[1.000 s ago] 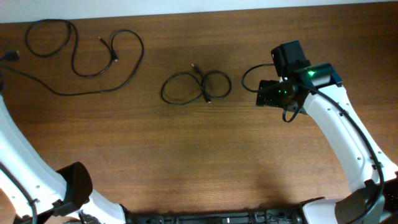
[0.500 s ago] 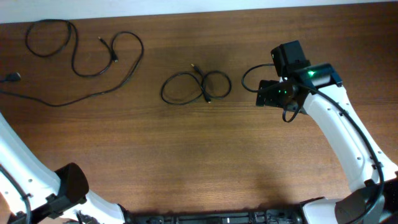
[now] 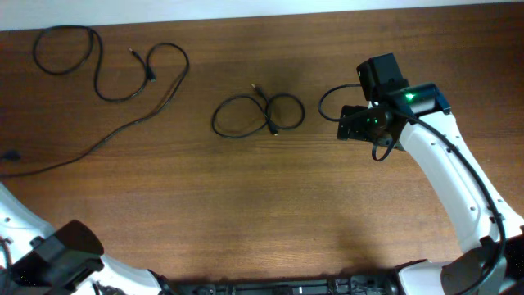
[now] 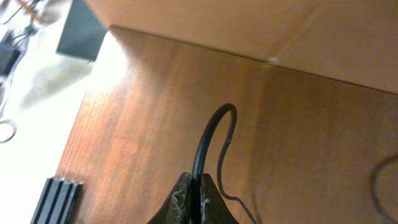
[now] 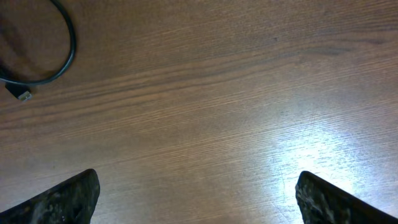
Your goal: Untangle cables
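Knot of cables (image 3: 258, 115) lay unpicked on desk (image 3: 246, 205); 1 cable (image 4: 203, 140), left of knot, clamped in left end effector (image 4: 194, 200); right end effector (image 5: 196, 199) apart, idle. Approx half remained, I'd say.

From above, the left arm (image 3: 49, 254) is cropped by the bottom-left corner, with its gripper out of sight. The long cable (image 3: 115, 133) runs off the left edge. At the left wrist, the black cable (image 4: 208, 134) vanishes between the left gripper (image 4: 198, 190)'s pinched fingers, which the bottom edge cuts off; the room beyond is blurred. Only the tips of the right gripper (image 5: 198, 180) show, and the cable loop (image 5: 68, 50) leaves top-left.
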